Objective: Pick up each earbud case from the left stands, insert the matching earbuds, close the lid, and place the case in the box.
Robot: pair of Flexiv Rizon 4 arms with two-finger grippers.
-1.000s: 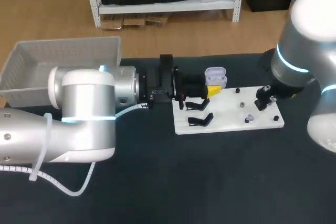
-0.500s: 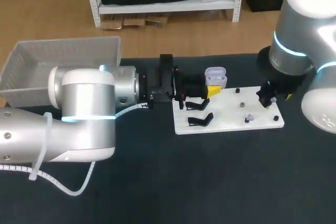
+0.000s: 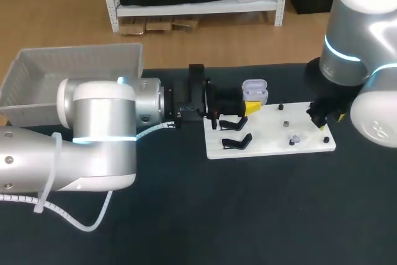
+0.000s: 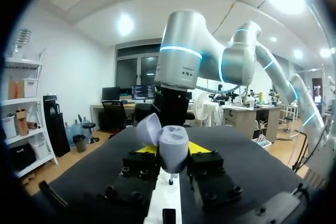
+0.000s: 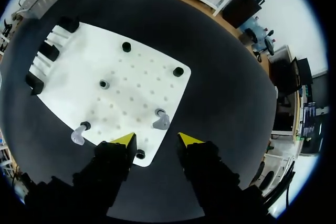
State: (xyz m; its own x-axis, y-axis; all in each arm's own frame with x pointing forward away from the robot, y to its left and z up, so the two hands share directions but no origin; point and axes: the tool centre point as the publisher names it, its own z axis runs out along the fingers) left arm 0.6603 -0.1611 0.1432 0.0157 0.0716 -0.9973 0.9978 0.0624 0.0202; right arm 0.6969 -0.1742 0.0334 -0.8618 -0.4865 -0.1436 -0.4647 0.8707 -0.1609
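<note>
Your left end effector point(image 4: 172, 149) tight on the open earbud case point(image 4: 173, 139), right end effector point(image 5: 156, 139) spread above the white board's point(image 5: 79, 77) edge.

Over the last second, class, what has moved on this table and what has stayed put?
The right gripper has drifted along the white board toward its right end, open and empty. The left gripper stays shut on the open earbud case; board and loose earbuds have not moved.
</note>
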